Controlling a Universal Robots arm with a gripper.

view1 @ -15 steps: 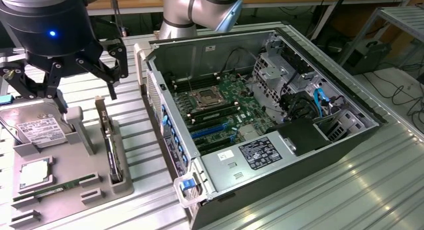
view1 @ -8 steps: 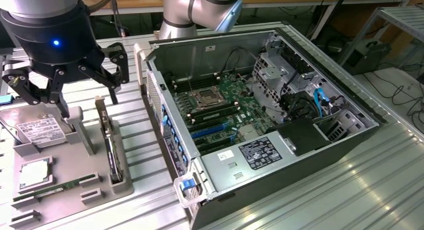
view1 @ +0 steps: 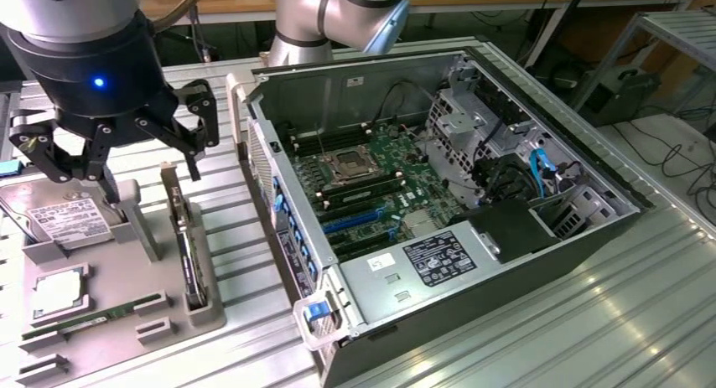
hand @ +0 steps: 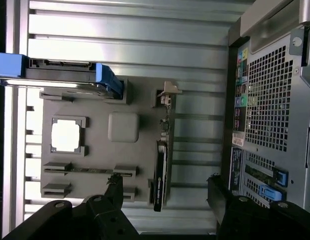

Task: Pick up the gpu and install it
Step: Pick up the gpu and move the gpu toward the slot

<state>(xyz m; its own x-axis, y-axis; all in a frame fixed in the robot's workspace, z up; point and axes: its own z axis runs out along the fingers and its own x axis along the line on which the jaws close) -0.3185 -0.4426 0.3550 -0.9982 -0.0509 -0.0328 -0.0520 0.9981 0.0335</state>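
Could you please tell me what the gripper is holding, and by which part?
Nothing: the gripper is open above the grey tray, and the gpu stands on edge in it, ungripped.

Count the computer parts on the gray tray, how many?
4: hard drive at the tray's far end, the square chip beside it, the RAM stick near the front edge, and the gpu stands on edge toward the case. The claw may hide more.
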